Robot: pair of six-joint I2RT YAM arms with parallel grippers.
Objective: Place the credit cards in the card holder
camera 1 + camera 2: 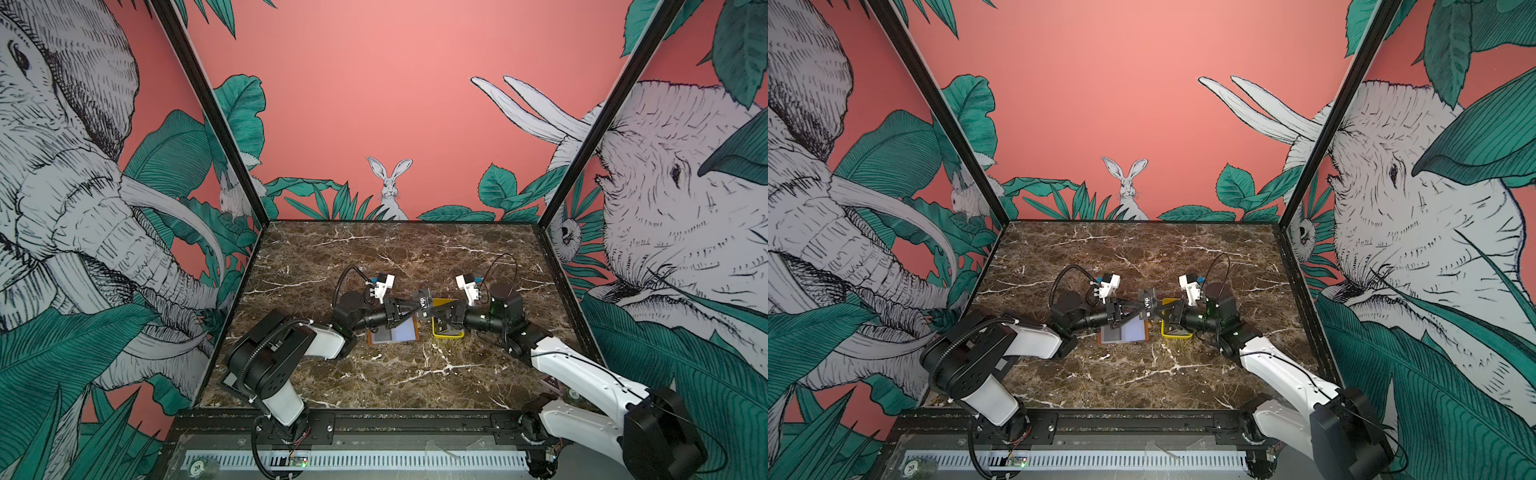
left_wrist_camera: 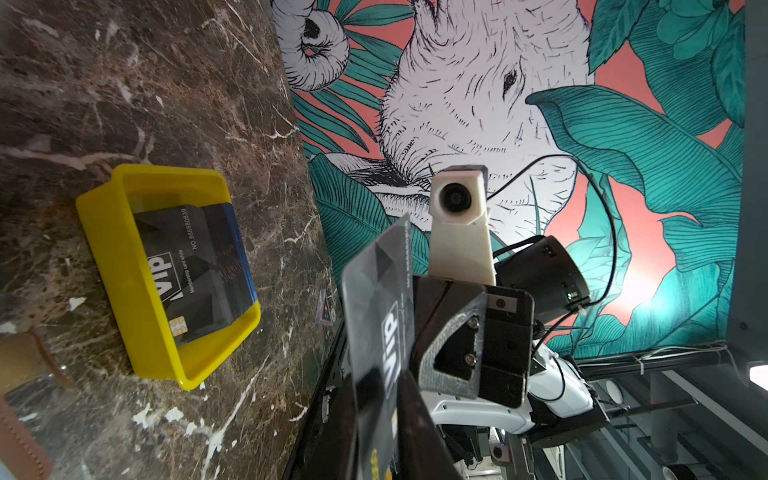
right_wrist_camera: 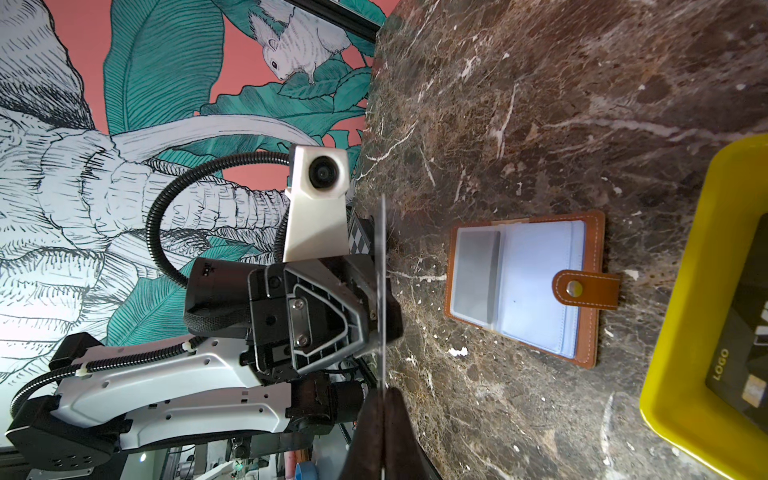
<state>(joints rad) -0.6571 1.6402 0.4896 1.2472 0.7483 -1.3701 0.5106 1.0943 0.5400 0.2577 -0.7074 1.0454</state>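
Note:
One black credit card (image 1: 423,302) with white "Vip" lettering hangs in the air between both grippers, above the gap between holder and tray. My right gripper (image 3: 384,390) is shut on one end of it; in that view the card (image 3: 381,270) shows edge-on. My left gripper (image 2: 376,386) has its fingers still slightly open around the card (image 2: 378,299) at the other end. The remaining stack of credit cards (image 2: 195,266) lies in the yellow tray (image 2: 104,232). The tan card holder (image 3: 536,286) lies open on the table, sleeves up, snap tab folded over.
In both top views the card holder (image 1: 395,332) (image 1: 1125,332) lies just left of the yellow tray (image 1: 446,334) (image 1: 1177,334) at mid-table. The two arms meet nose to nose above them. Walls enclose the marble table on three sides.

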